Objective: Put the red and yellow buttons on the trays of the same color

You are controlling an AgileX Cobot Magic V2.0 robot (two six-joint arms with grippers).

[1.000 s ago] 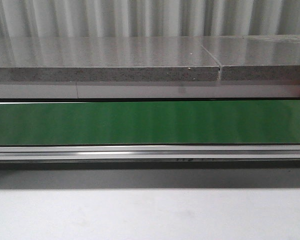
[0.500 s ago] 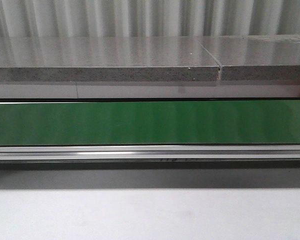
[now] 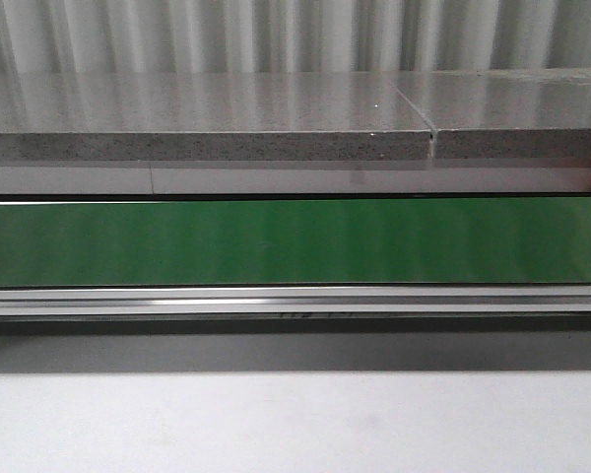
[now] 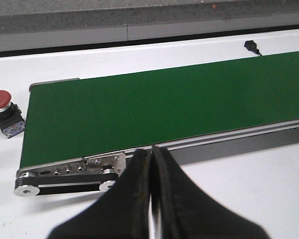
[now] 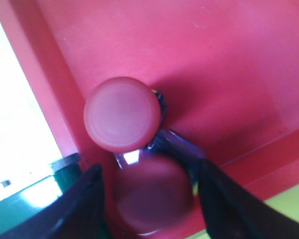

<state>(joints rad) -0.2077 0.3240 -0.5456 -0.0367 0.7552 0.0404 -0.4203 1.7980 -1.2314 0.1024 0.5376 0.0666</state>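
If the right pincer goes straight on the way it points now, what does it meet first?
Probably the blurred red round button lying between the open fingers of the right pincer, already over the red plastic tray. Beyond it stands another red button. Depth is unclear.

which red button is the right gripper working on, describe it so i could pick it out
Look in the red tray seen from the right wrist camera. Two red buttons sit close together there. The one meant is the blurred red button between the open fingers of the right gripper; the other red button lies beyond the fingertips, in sharper focus.
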